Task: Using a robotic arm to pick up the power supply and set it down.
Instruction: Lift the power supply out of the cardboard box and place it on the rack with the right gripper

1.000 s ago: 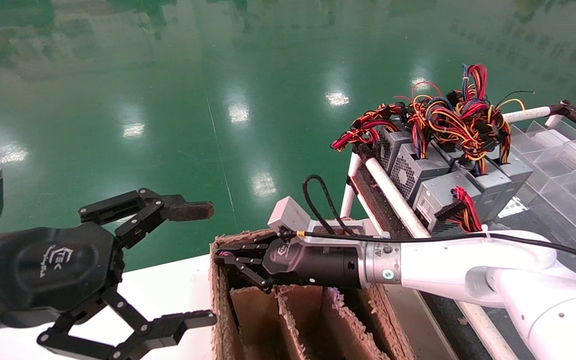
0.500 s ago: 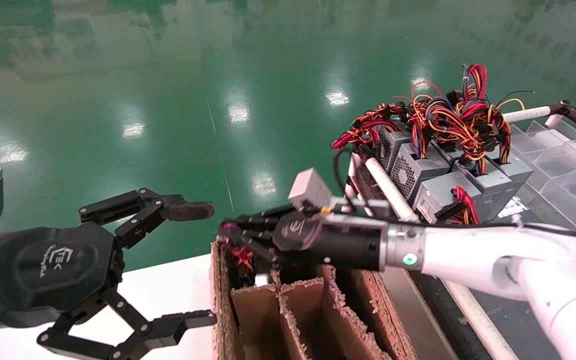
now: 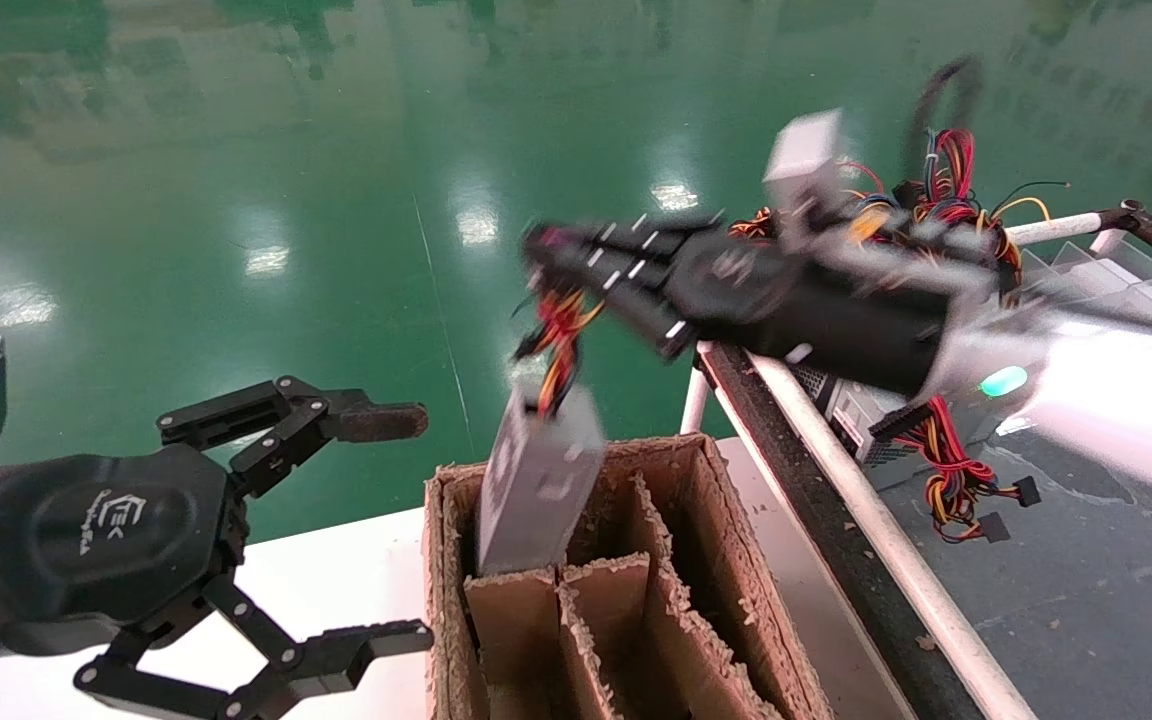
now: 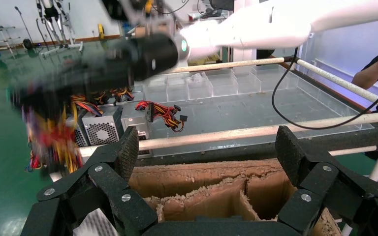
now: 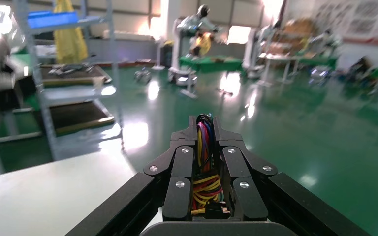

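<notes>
Power supply: hung by its wires above the cardboard box, lower end between dividers.
Right gripper: clamped on the wires.
Left gripper: spread wide, idle.
Surface: white table.
Room: glossy green floor.

White logo mark on the black housing of the left gripper, head view: angular emblem with a line of small lettering below it, too small to make out. Right gripper housing blurred; any mark on it unreadable. No legible text, numbers or labels on the power supply, the cardboard box, or in either wrist view.
</notes>
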Robot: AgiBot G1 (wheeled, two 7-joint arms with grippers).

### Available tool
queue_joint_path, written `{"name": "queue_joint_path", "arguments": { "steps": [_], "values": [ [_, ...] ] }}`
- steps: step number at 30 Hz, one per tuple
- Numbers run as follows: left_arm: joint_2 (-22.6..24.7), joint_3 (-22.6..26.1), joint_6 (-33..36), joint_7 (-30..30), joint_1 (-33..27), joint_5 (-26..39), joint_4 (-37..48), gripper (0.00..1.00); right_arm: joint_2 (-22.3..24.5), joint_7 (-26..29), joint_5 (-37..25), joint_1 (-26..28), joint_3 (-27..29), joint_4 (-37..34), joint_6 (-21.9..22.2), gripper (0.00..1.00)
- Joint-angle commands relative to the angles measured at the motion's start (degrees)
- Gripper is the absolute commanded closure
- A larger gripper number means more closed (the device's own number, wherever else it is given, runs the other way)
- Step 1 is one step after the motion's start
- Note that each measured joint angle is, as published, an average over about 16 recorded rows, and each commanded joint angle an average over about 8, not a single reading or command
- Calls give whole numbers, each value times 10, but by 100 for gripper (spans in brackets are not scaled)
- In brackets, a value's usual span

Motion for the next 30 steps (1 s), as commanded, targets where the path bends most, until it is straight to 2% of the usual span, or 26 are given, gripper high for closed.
{"name": "queue_joint_path", "arguments": {
  "steps": [1, 7, 17, 23, 30],
  "values": [
    [0, 0, 0, 0, 0, 0, 0, 0, 17, 4, 10, 10, 8, 9, -5, 100],
    [0, 0, 0, 0, 0, 0, 0, 0, 87, 23, 27, 24, 26, 79, 8, 100],
    [0, 0, 0, 0, 0, 0, 0, 0, 241, 66, 59, 5, 70, 262, 74, 100],
    [0, 0, 0, 0, 0, 0, 0, 0, 348, 100, 77, -35, 94, 368, 114, 100],
    [0, 1, 0, 0, 0, 0, 0, 0, 473, 141, 103, -113, 109, 457, 171, 100]
  ]
}}
